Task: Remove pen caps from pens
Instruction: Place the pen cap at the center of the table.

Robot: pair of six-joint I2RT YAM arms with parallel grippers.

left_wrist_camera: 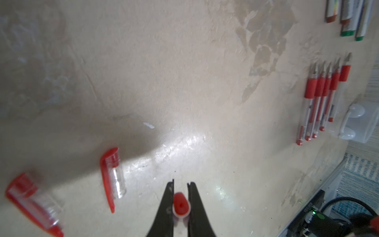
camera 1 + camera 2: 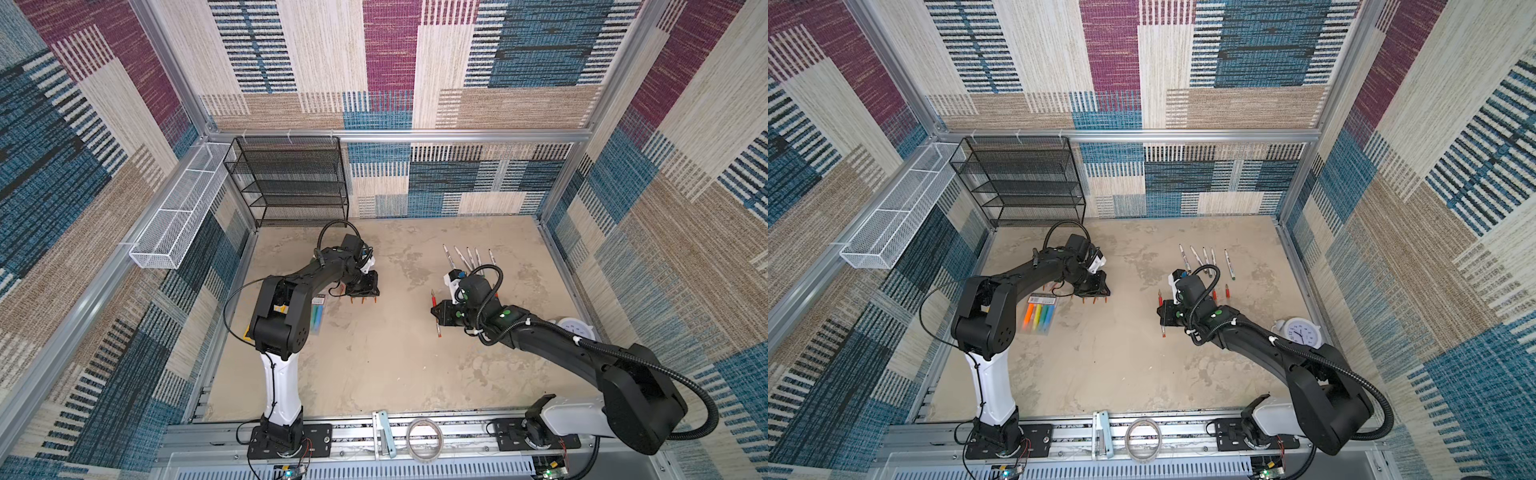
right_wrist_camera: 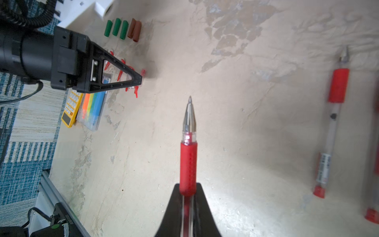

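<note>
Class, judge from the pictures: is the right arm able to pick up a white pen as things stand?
Probably not yet. The right gripper is shut on a red pen, so that must be set down first. The white pens lie close beside it, so reach seems fine.

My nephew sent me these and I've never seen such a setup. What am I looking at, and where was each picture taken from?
Two black-and-white robot arms stand at a table inside a patterned booth. Two pictures look down from overhead; the other two come from cameras on each arm's wrist. The left hand is shut on a red pen cap; the right hand is shut on an uncapped red pen. Loose red caps, green and brown caps, rows of pens, a highlighter pack, a calculator and a clock sit on the table.
</note>
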